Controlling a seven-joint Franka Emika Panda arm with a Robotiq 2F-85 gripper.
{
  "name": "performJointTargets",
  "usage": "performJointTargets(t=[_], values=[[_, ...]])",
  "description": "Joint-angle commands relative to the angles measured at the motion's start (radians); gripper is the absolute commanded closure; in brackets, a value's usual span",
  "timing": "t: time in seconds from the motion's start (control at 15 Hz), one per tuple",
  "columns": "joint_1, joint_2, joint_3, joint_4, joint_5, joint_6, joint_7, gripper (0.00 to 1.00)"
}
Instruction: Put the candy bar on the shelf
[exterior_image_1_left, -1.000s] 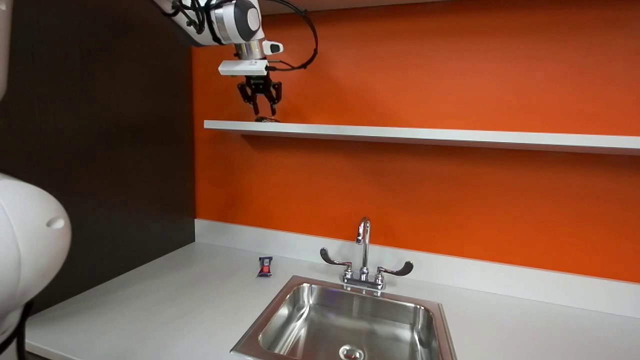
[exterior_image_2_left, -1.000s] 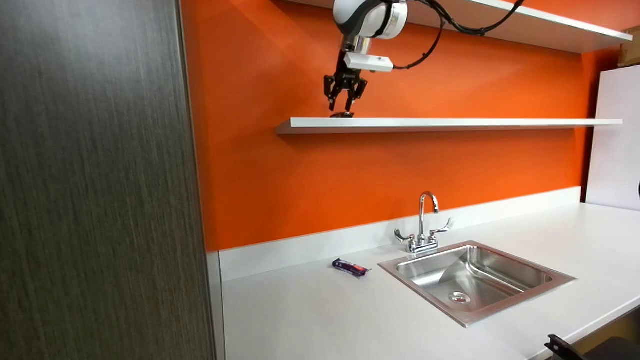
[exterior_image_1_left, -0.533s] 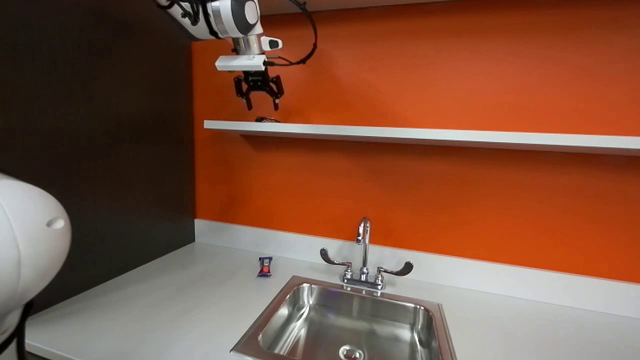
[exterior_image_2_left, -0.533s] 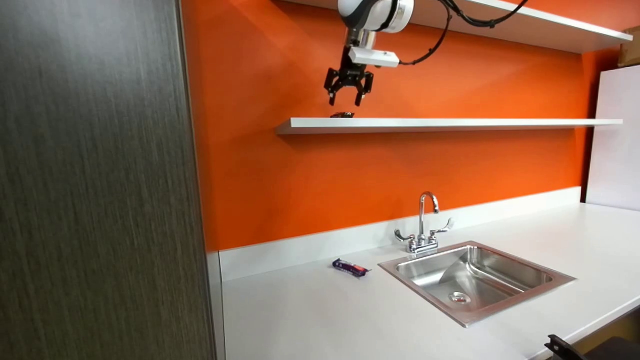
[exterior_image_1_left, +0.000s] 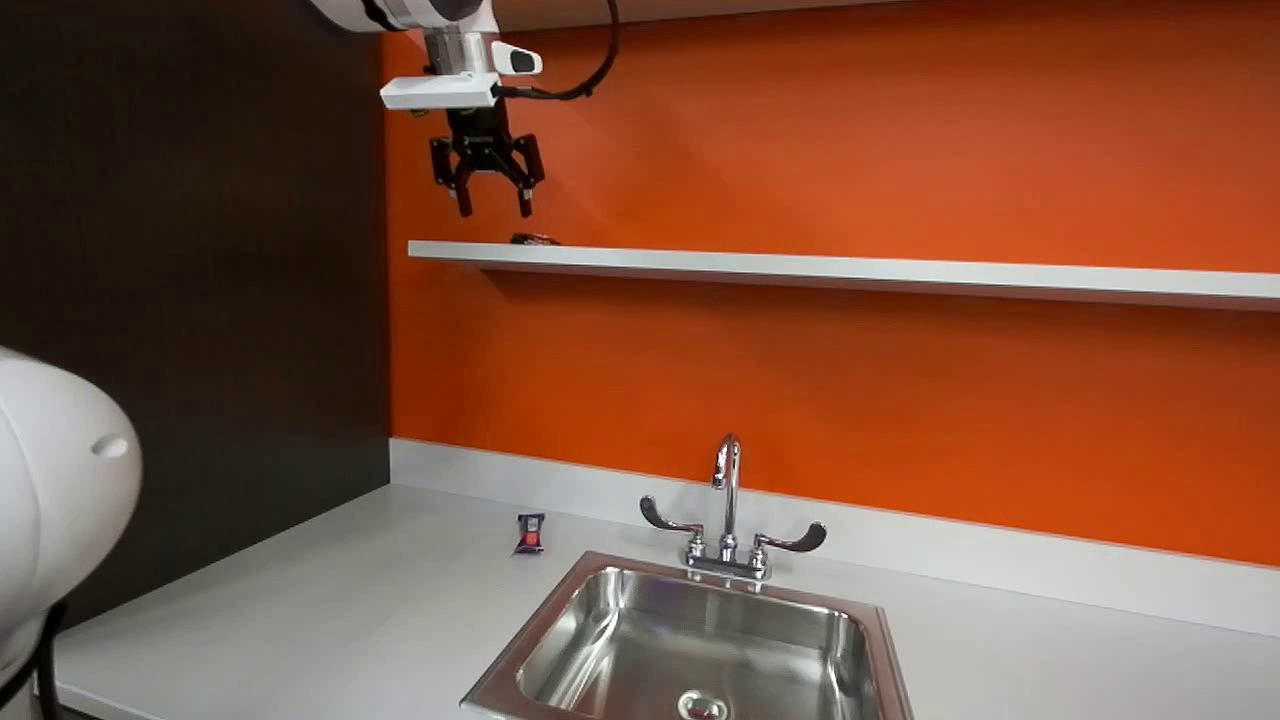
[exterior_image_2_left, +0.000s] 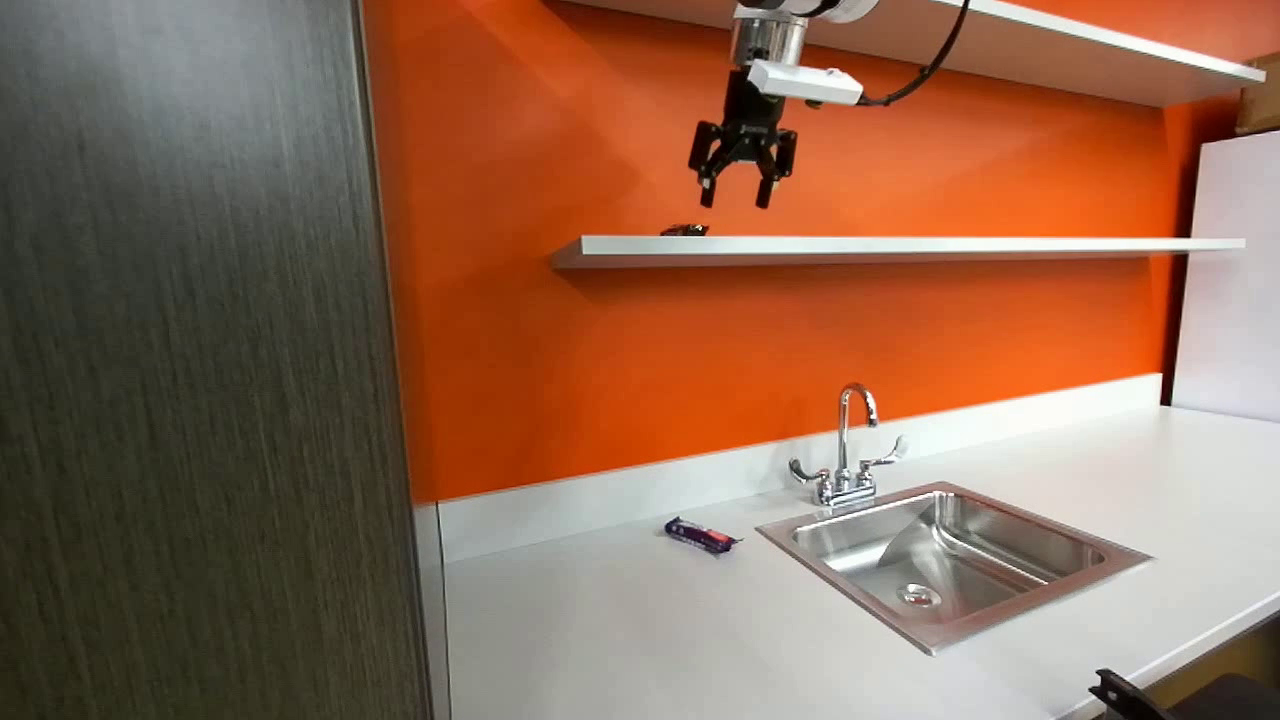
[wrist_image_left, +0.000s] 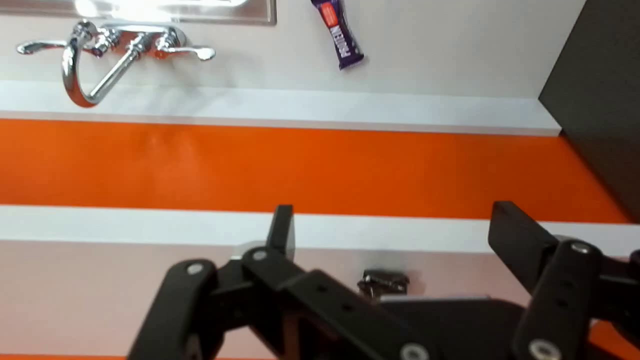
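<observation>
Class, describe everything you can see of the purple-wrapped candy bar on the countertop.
The candy bar is elongated, in a dark purple, glossy-looking wrapper with flattened ends, a red-orange patch and pale lettering, apparently reading PROTEIN. It lies flat on the countertop, one end angled toward the backsplash, apart from the sink beside it. Only the countertop touches it.

One gripper (exterior_image_1_left: 495, 210) bore two fingers (wrist_image_left: 520, 245). One lower shelf (exterior_image_1_left: 800, 263) ran below the jaws and one upper shelf (exterior_image_2_left: 1050, 60) above them, two in all. One dark wrapped item (wrist_image_left: 384, 282) lay near, below the jaws. Well below them were counted one countertop (exterior_image_2_left: 600, 620), one purple candy bar (exterior_image_2_left: 702, 536), one sink (exterior_image_1_left: 530, 640) and one faucet (exterior_image_1_left: 731, 510) with two handles (exterior_image_1_left: 800, 541).
</observation>
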Motion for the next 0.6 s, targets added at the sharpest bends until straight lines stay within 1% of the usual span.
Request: performJointTargets(t=[0.0,0.2,0.53], values=[[-0.011,-0.162,0.009,-0.182,0.04,-0.041,-0.053,0.0],[-0.005,-0.25,0.003,-0.314,0.073,-0.049,-0.077,0.0],[-0.001,-0.344,-0.004,-0.554,0.119,0.049,-0.105,0.0]])
